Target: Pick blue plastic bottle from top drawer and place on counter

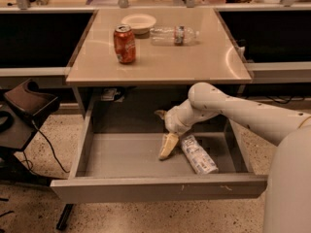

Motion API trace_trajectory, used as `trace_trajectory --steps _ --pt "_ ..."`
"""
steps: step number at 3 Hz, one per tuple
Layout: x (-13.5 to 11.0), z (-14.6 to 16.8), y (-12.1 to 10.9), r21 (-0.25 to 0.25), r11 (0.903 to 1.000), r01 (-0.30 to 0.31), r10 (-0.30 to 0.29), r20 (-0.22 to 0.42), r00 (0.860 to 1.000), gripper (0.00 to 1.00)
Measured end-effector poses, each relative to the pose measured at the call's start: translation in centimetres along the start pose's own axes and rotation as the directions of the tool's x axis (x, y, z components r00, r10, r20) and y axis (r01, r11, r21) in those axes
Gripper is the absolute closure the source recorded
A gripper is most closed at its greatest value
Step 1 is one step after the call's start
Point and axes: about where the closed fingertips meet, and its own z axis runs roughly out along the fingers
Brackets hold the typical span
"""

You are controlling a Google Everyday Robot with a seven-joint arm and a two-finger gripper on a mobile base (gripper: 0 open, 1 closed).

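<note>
The blue plastic bottle [198,154] lies on its side in the open top drawer [160,187], right of the middle, showing its pale label with dark print. My gripper [164,130] hangs inside the drawer just left of the bottle. It is open and holds nothing. One pale finger [167,147] points down to the drawer floor beside the bottle, and the other [159,114] points up and to the left. The beige counter [155,57] is above the drawer.
On the counter stand a red soda can [125,44], a white bowl [139,22] and a clear bottle with a narrow red-blue band [174,35] lying on its side. A dark chair [24,106] with cables is at the left. My arm [233,108] reaches in from the right.
</note>
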Motion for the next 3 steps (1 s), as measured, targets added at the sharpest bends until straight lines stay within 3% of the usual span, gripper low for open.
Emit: trace_trajectory --steps 2,3 --pt "-0.5 -0.2 0.1 0.0 1.0 0.0 0.0 0.0 1.0 0.0" --pt "0.1 -2.8 0.3 0.034 0.9971 -0.067 0.069 -0.064 0.996 0.0"
